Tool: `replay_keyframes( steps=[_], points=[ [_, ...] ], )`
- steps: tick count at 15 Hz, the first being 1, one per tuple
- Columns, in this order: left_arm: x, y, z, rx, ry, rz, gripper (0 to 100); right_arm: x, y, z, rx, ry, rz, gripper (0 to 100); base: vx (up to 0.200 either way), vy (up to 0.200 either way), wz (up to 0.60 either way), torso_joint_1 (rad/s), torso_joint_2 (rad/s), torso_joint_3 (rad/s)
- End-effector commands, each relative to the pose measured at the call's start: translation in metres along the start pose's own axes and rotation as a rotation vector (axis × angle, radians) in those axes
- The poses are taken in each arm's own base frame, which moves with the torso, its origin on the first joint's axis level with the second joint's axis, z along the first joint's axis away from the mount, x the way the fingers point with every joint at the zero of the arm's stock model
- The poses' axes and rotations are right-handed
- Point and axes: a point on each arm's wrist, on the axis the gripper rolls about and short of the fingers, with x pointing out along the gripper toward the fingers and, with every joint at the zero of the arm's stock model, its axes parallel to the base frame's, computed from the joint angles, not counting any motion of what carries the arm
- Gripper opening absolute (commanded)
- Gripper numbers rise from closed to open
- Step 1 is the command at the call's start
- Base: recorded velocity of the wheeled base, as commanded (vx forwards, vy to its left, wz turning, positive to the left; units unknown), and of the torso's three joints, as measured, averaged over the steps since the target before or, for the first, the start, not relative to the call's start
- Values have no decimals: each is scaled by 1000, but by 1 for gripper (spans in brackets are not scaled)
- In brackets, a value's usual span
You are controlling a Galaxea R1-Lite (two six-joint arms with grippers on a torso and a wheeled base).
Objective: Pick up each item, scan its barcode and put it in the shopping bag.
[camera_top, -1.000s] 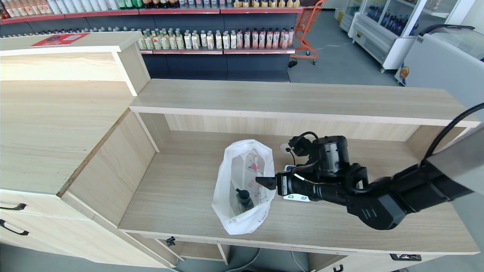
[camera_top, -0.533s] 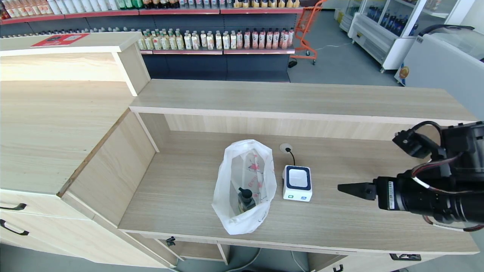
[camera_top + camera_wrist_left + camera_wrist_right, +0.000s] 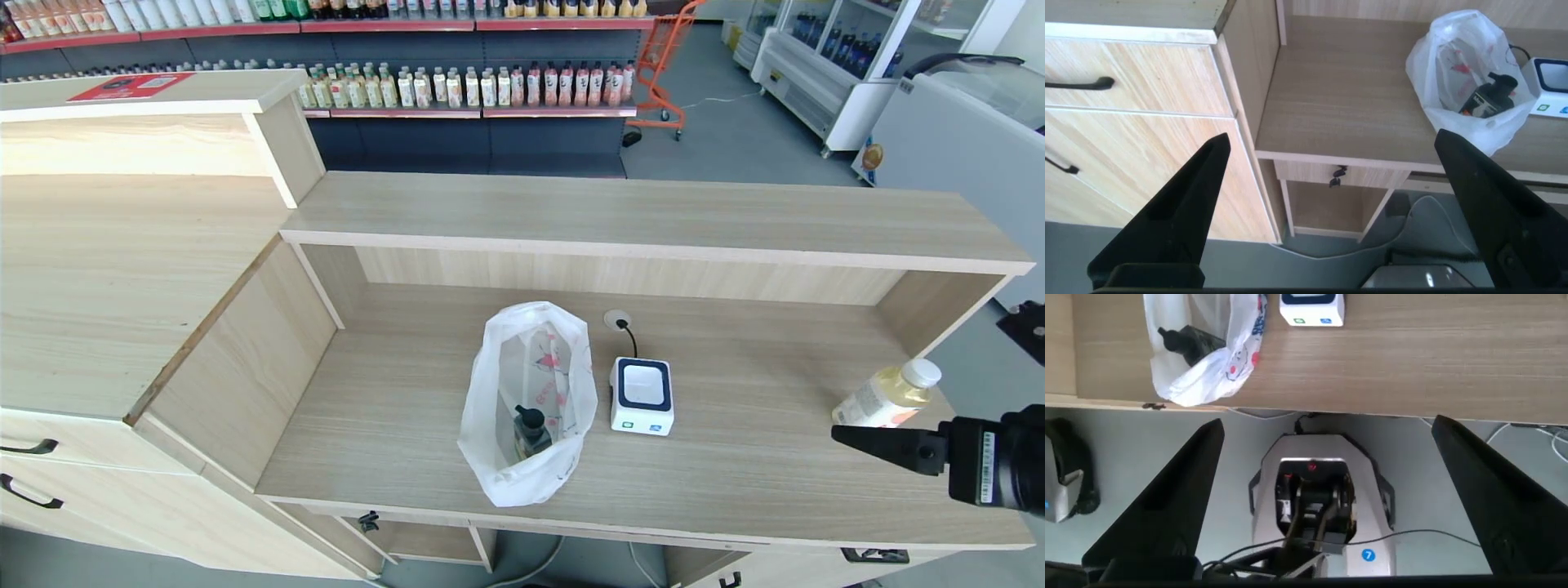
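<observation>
The left fingers (image 3: pixel 1167 220) hang wide apart and hold nothing, in front of the drawers (image 3: pixel 1135 73), off the front left corner of the surface (image 3: pixel 735 465). Near the front edge of the surface the white bag (image 3: pixel 490 408) stands open with a dark pump bottle (image 3: pixel 529 430) inside. Just beside it, not touching, sits the scanner (image 3: pixel 642 395). From there a wide bare stretch runs to the right end, where a yellow bottle (image 3: pixel 886 396) with a white cap leans close to the side edge. The right fingers (image 3: pixel 1159 514) are near it by the front right corner, also wide apart and empty.
</observation>
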Motion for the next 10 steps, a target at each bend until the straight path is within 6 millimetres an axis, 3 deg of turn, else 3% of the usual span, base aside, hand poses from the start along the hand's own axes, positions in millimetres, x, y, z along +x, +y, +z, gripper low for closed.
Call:
replay_keyframes(
  steps=[1,5,10],
  points=[
    [0,0,0,1,-1,1,100,-4,-4,-1,13,-19,-17,100,0,-200,0,-2,2,2],
    [0,0,0,1,-1,1,100,8,-17,4,85,4,-100,100,0,-200,0,6,0,1],
    [0,0,0,3,-1,1,100,15,-18,6,96,23,-106,100,0,-200,0,0,3,3]
  ],
)
